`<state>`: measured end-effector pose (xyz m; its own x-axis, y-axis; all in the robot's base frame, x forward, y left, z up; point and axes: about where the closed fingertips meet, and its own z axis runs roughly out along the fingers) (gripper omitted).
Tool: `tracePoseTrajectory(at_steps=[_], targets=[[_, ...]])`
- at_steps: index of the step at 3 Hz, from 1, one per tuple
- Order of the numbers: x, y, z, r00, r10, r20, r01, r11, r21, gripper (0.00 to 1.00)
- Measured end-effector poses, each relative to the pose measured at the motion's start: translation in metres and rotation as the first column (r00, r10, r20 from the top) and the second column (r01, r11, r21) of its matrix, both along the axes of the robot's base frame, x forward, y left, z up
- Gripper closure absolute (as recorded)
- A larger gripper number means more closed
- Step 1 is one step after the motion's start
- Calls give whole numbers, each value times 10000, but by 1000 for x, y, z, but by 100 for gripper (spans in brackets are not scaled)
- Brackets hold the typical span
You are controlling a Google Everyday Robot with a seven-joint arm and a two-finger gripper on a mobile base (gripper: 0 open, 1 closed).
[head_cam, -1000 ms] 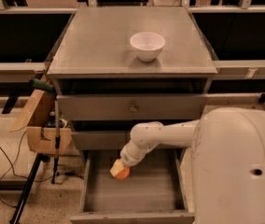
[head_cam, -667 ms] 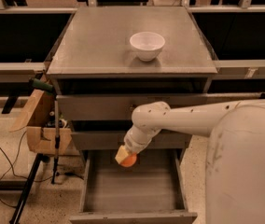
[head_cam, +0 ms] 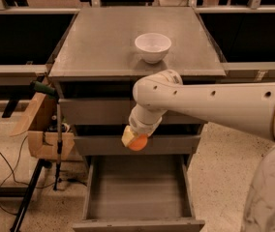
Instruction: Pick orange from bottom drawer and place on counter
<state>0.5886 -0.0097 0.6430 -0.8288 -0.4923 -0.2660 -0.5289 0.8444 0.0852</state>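
Up top, the big grey counter [head_cam: 103, 47] lies flat; down below, the bottom drawer [head_cam: 137, 192] is pulled out. On the counter sits a white bowl [head_cam: 152, 47]; the gripper [head_cam: 133, 138] hangs above the bottom drawer, in front of the middle drawer [head_cam: 99, 145], pinching the orange [head_cam: 139, 143] tight.

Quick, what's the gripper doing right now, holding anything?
Gripper: jaws closed on the small round orange fruit, held in front of the grey middle drawer, above the open grey bottom drawer.
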Motion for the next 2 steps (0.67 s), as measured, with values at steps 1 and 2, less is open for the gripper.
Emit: tracePoseTrajectory(at_steps=[1, 2], targets=[[0, 0, 0, 10000, 0, 3, 0, 10000, -3, 100], [4, -8, 21, 9989, -69, 470, 93, 9987, -500, 100]])
